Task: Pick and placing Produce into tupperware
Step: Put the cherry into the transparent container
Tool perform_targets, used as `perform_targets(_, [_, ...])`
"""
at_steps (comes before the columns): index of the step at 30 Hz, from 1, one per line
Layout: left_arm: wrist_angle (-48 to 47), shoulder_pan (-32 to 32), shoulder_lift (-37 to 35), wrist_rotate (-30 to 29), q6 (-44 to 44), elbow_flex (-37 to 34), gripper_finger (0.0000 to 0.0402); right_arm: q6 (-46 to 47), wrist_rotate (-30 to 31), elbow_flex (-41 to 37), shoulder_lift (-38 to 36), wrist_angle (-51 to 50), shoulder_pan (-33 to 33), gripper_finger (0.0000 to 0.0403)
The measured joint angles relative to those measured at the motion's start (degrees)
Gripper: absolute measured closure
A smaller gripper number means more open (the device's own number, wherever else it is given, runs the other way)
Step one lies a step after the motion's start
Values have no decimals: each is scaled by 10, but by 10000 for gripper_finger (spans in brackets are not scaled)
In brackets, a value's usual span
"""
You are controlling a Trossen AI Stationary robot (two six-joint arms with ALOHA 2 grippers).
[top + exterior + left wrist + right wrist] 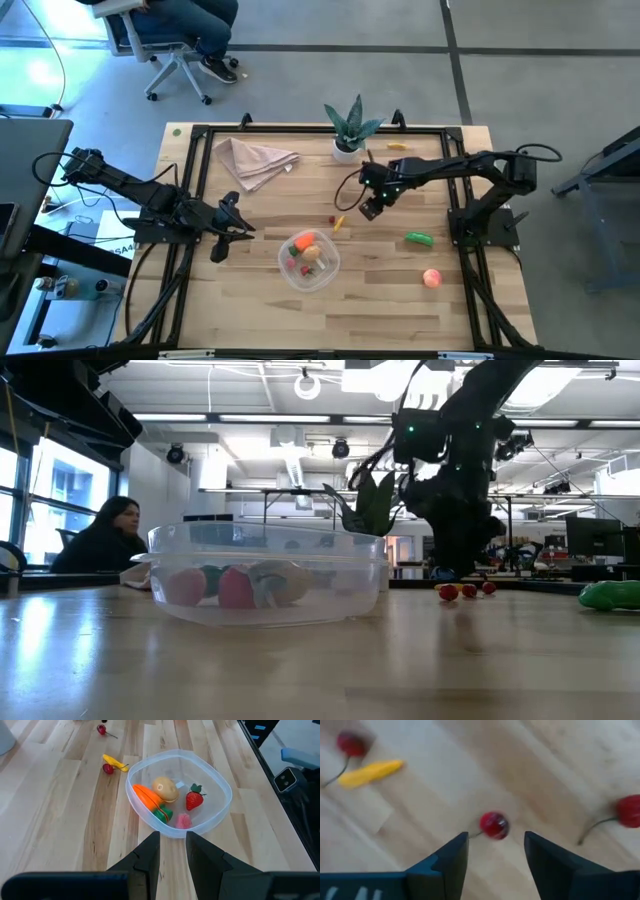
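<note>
Seated person (pixel 185 25) cut off at high view's top edge. Red cherry (pixel 629 811) clipped by right wrist view's edge. Tub (pixel 267 573) contents blurred in low view.

No legible text, labels, brand marks, nos. or signs on any object, arm or surface in any view, save a few printed characters by the left arm's base in high view.

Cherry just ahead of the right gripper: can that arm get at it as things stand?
Probably yes. The right gripper stands open right over the cherry, which lies alone on bare table; the yellow piece and other cherries sit well aside.
</note>
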Motion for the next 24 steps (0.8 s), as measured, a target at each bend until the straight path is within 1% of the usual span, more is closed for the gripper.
perform_targets(3, [0, 0, 0, 0, 0, 0, 318, 30, 18, 0, 0, 0, 0, 208])
perform_targets(12, [0, 0, 0, 0, 0, 0, 318, 91, 20, 0, 2, 4, 0, 205])
perform_targets(18, [0, 0, 0, 0, 0, 0, 318, 112, 20, -2, 25, 11, 0, 205])
perform_targets(24, [0, 0, 0, 0, 0, 0, 318, 122, 15, -2, 50, 49, 1, 206])
